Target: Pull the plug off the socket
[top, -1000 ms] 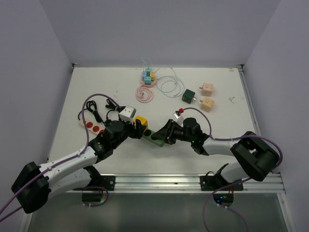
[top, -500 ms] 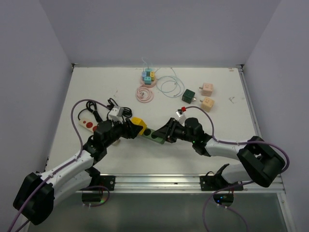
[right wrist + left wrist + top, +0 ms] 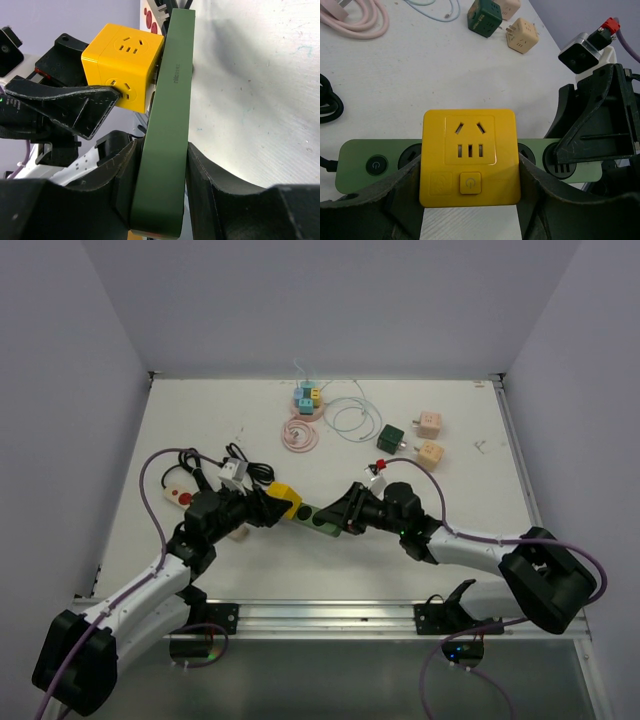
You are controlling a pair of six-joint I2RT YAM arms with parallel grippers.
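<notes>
Plug (image 3: 469, 157) and strip (image 3: 167, 135) sit further left, clamped in your left and right jaws; a skewed pull risks slippage.

The yellow cube plug (image 3: 470, 157) is smooth plastic with a soft shine. The green power strip (image 3: 380, 165) is smooth plastic too, but dull. The left gripper (image 3: 470, 200) has fingers (image 3: 385, 202) of black plastic, dull and a bit grainy. The white table (image 3: 395, 80) looks dull, with light scuffs.
</notes>
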